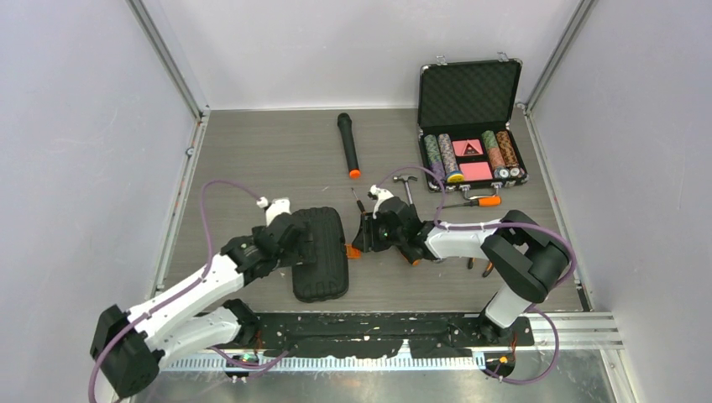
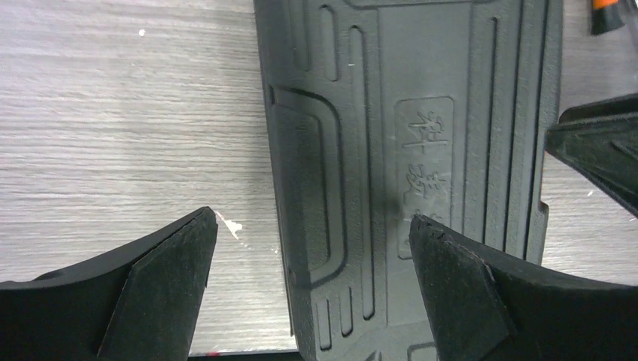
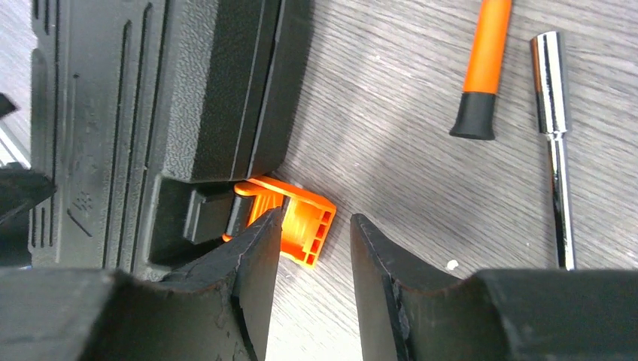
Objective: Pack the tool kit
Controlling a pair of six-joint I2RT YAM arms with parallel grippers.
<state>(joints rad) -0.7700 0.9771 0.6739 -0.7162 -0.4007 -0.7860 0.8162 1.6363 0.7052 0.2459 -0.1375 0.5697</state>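
Above, we are seeing the tool kit point(image 1: 319, 253) lying shut toward the table's point(image 1: 252, 151) near edge; left wrist, the left gripper point(image 2: 312, 218) hanging wide open over it; right wrist, the right gripper point(image 3: 316, 218), half-parted, straddling the orange latch point(image 3: 299, 204) unpinched, so we are judging latching is in hand, needing a press home.

Tool case point(image 1: 323, 260): shut, contents hidden. From above, its side toward the table's left edge is covered by the left gripper point(image 1: 304, 239). It is cut by the top and bottom edges in the left wrist view, and by the top edge in the right wrist view. Raised lettering point(image 2: 425, 162) on lid: illegible. Latch point(image 3: 305, 222): lower corner behind one finger point(image 3: 252, 271) of the right gripper point(image 3: 316, 219), contact unclear. Screwdriver point(image 3: 481, 68): handle only, cut by top edge. Steel shaft point(image 3: 554, 143): lower end behind the other finger. Orange bit point(image 1: 414, 261) under the right arm point(image 1: 462, 237): too small to name.
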